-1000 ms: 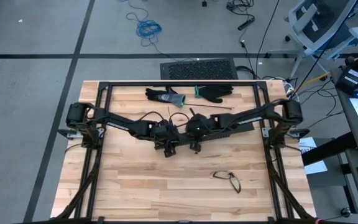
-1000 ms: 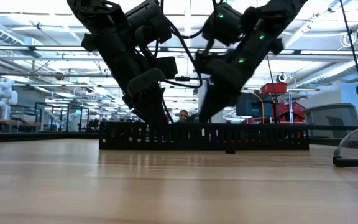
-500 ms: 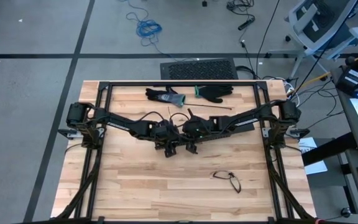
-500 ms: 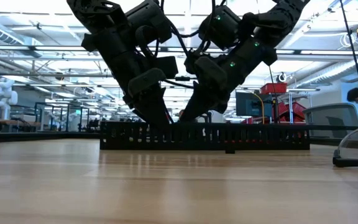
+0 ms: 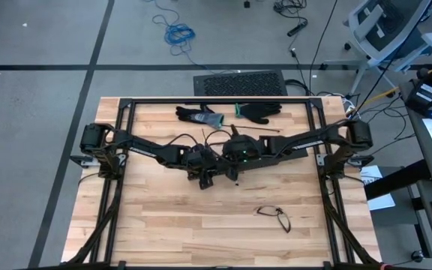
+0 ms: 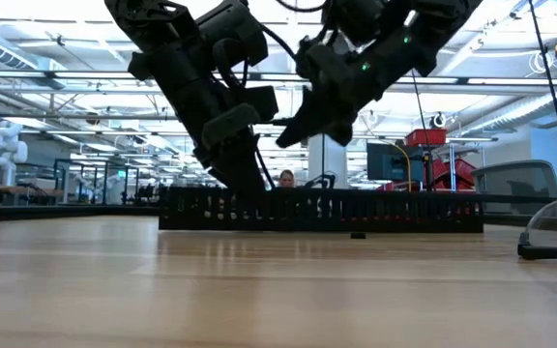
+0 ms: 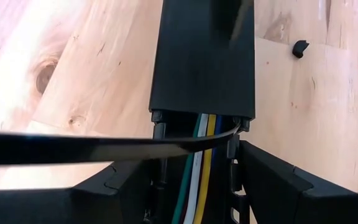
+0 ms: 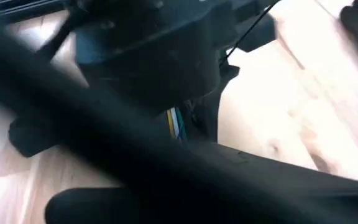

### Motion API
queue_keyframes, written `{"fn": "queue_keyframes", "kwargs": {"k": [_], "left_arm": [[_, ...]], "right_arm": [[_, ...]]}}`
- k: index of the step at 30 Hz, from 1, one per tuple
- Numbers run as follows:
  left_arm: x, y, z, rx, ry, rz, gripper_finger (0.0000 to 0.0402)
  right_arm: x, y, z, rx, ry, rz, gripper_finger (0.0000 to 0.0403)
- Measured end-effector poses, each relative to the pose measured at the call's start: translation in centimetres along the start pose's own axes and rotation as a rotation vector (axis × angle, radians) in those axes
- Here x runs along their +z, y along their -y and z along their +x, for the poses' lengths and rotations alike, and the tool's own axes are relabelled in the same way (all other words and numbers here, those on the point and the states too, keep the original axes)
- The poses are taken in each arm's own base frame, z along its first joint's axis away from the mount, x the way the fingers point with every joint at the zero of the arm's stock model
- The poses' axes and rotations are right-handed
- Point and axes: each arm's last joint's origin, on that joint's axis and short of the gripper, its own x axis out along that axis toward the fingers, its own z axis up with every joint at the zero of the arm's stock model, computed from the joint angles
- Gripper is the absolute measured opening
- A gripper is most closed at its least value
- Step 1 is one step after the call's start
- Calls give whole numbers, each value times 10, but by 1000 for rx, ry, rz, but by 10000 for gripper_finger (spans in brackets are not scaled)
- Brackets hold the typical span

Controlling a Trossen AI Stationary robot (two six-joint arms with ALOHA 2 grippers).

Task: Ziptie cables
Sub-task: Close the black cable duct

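**Right gripper lifted off the duct; left holds its place**

On my left, the left gripper (image 6: 245, 179) sits where it was a second ago, down at the black slotted duct (image 6: 322, 210) near the middle of the desk (image 5: 163, 210). Its fingers (image 7: 278, 186) stand partly apart, either side of the duct's end, and I cannot tell whether they press on it. The cables (image 7: 197, 168), green, white, yellow and blue here, run out of the duct's covered part straight between those fingers. A black zip tie (image 7: 104, 148) crosses over the cables just ahead of the fingers.

To the right, the right gripper (image 6: 293, 135) has changed: half a second ago it reached down to the duct beside the left one, and now it has risen clear above it, closed with nothing in it. Seen from above, it hangs just beside the left gripper.

Beyond both grippers lie two gloves (image 5: 227, 114); nearer me, to the right, a pair of glasses (image 5: 274, 217).
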Motion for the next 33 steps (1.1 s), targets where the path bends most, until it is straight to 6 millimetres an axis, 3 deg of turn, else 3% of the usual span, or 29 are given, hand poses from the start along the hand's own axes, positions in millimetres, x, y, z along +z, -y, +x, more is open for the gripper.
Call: {"fn": "queue_keyframes", "kwargs": {"k": [7, 14, 19, 27, 33], "left_arm": [[0, 0, 0, 1, -5, 1, 221], [-1, 0, 0, 1, -6, 1, 221], [-1, 0, 0, 2, -8, 1, 221], [-1, 0, 0, 3, -5, 1, 221], [0, 0, 0, 2, 4, -1, 221]], "right_arm": [[-7, 2, -25, -42, -173, 7, 0], [-27, 4, -26, -124, -351, -32, 0], [-34, 7, -11, -134, -377, -41, 0], [-48, 5, 36, -49, -308, -53, 0], [-45, 3, 43, -8, -222, -1, 0]]}}
